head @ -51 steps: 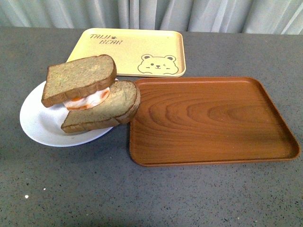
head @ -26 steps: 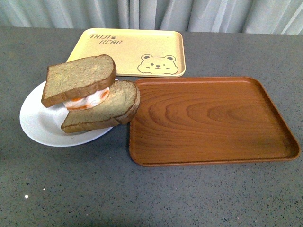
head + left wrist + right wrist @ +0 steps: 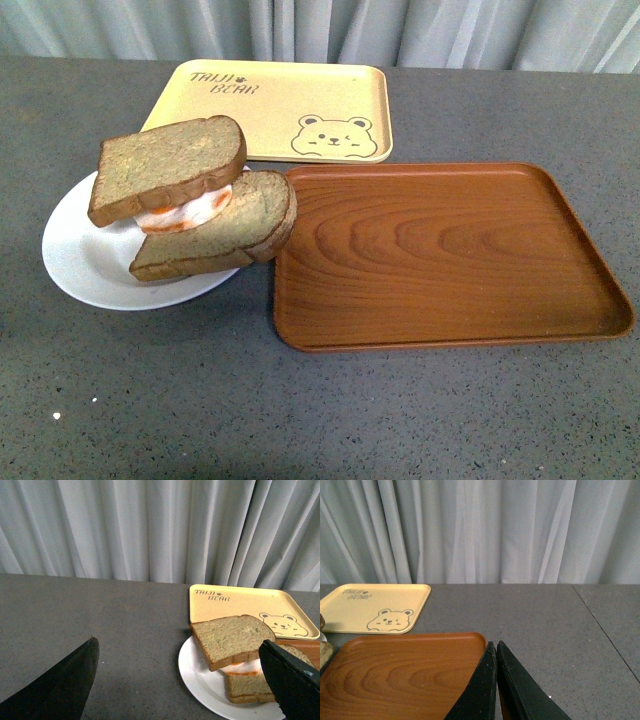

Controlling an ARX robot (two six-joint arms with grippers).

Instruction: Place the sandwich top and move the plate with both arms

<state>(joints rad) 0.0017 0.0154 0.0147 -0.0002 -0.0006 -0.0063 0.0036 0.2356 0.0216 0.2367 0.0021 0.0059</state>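
Sandwich top sits tilted on pale filling over the lower slice, all on the plate. Wood-grain tray is just right of the plate, bear tray behind it.

Left tool: spread wide, empty, short of the plate. Right tool: pinched together, holding nothing, well apart from the plate.

Placing is not yet done and the plate move is not begun. Next: the left tool sets the top squarely on the lower slice, before both move the plate (the stack leans and may slide).
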